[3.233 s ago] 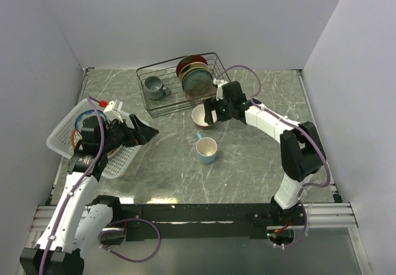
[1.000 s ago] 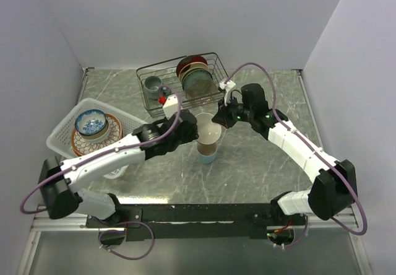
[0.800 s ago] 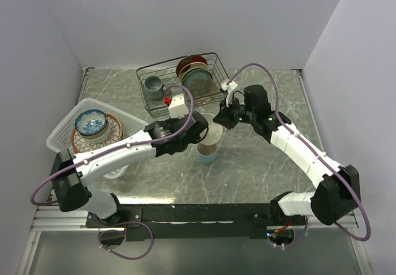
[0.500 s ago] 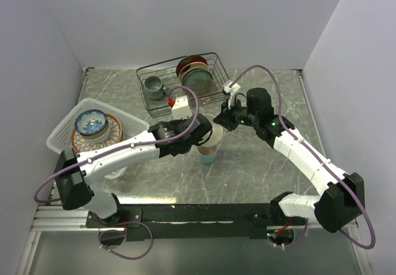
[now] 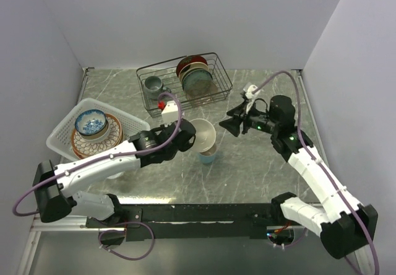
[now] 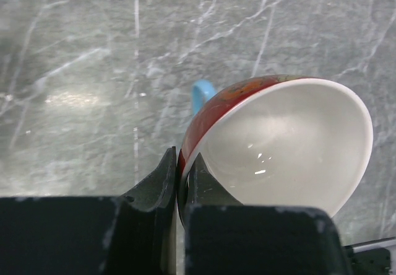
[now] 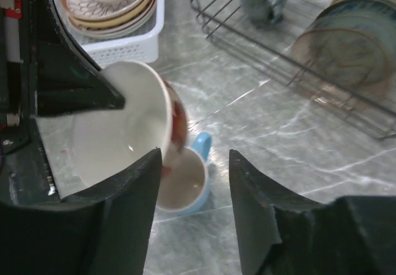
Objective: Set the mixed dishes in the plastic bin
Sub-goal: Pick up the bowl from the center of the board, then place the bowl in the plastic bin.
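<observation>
Tabletop [image 5: 260, 176]: grey marble, arm bases at the near edge. Plastic bin [image 5: 62, 126] sits at the left edge, turned at an angle. Black wire rack [image 5: 185, 103] is at the far edge, approx. mid. The rack's contents (upright plates [image 5: 195, 77], grey mug [image 5: 153, 88]) aren't part of the job.

Progress, judged from how things lie: prob. over halfway. Done: stack of plates [image 5: 83, 142] lies flat in the bin, w/ the blue-patterned bowl [image 5: 91, 123] on top. Left: cream bowl [image 5: 203, 134] and light blue mug [image 5: 207, 157], i.e. two pcs not yet in.

Cream bowl is up off the tabletop near its middle, tipped on its side, white inside facing up and toward the near edge, red-brown outside toward the rack. It's well apart from the bin. The mug stands upright on the tabletop right under the bowl. Whether the bowl touches the mug's rim: can't tell.

Left gripper [image 6: 179, 176]: jaws pinched narrow on the bowl's rim, one finger inside, one outside. Right gripper [image 7: 193, 157]: jaws spread, nothing btwn them, just beside the bowl and not touching it. Risk, my guess: w/ only a thin rim pinch the bowl could pivot on the way to the bin.
</observation>
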`<action>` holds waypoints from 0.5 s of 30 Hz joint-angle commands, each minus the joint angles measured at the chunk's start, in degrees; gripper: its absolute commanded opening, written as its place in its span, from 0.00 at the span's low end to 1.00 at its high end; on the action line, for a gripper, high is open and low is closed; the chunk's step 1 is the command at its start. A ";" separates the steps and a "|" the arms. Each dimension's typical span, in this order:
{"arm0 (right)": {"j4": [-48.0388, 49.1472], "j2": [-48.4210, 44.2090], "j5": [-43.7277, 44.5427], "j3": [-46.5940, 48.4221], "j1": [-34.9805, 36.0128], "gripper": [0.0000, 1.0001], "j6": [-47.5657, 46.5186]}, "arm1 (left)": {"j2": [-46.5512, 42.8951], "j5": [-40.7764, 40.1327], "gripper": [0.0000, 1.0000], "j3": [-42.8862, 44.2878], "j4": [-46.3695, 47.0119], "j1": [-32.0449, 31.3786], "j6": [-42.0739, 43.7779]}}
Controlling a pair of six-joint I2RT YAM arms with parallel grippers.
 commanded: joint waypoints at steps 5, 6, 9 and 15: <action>5.70 -8.53 -8.34 -4.43 -9.48 0.77 0.18 | -10.47 -0.29 0.01 -5.73 7.33 0.46 4.34; 5.62 -9.14 -9.56 -4.70 -10.54 0.81 0.26 | -11.18 -0.20 0.01 -6.35 7.86 0.46 4.78; 5.00 -11.08 -11.58 -5.93 -14.49 0.85 0.44 | -13.56 -0.29 0.01 -8.03 8.57 0.90 6.19; 6.84 -13.63 -14.49 -9.01 -21.01 0.95 2.28 | -17.34 1.38 0.01 -9.52 8.04 4.67 8.65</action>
